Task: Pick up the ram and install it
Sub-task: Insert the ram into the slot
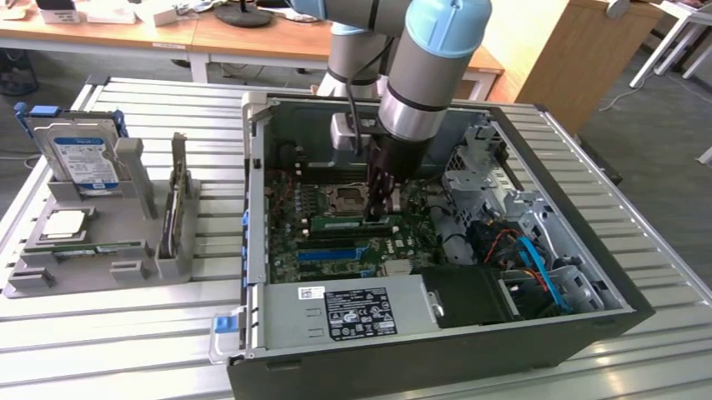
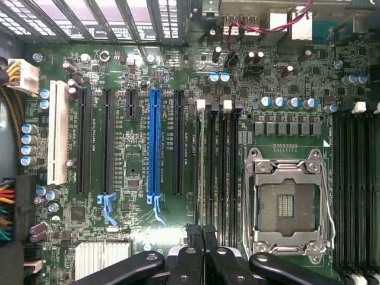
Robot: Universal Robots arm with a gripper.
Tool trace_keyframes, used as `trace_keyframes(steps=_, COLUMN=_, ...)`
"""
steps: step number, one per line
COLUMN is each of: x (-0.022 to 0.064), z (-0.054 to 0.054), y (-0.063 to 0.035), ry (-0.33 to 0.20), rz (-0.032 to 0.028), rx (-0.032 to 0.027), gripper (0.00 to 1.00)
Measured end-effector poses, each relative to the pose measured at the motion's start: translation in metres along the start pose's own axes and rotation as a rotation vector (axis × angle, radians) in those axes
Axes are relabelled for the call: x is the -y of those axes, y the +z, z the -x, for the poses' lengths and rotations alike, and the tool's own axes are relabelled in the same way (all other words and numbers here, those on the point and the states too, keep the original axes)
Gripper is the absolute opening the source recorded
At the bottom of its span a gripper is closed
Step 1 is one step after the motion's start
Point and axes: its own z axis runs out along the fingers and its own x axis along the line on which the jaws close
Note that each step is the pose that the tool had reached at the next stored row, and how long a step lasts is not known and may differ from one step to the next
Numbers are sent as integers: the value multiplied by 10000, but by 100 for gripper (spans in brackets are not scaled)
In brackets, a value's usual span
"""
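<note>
The ram point(image 1: 339, 222), a narrow green stick, stands on edge in a memory slot on the motherboard, just in front of the empty processor socket point(image 1: 348, 198). My gripper point(image 1: 381, 215) reaches down into the open computer case point(image 1: 445, 333), its fingertips at the end of the ram nearer the exterior view's right. In the wrist view the gripper point(image 2: 202, 233) is shut, its black fingers pressed together directly over the row of memory slots point(image 2: 217, 160). Whether the tips touch the ram I cannot tell.
A grey tray point(image 1: 28, 283) at the exterior view's left holds a hard drive point(image 1: 80, 158), a silver processor point(image 1: 65, 223), an upright dark card point(image 1: 176, 200) and a thin green strip point(image 1: 95, 248). Cables and drive brackets point(image 1: 523, 242) crowd the case's right side.
</note>
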Motion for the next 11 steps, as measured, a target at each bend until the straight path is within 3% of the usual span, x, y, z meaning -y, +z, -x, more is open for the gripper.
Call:
trace_keyframes(steps=5, x=2, z=0, y=0, ry=-1, rz=8, rx=1, gripper=12)
trace_keyframes(steps=11, x=19, z=-7, y=-3, ry=5, rz=206, rx=-1, gripper=12)
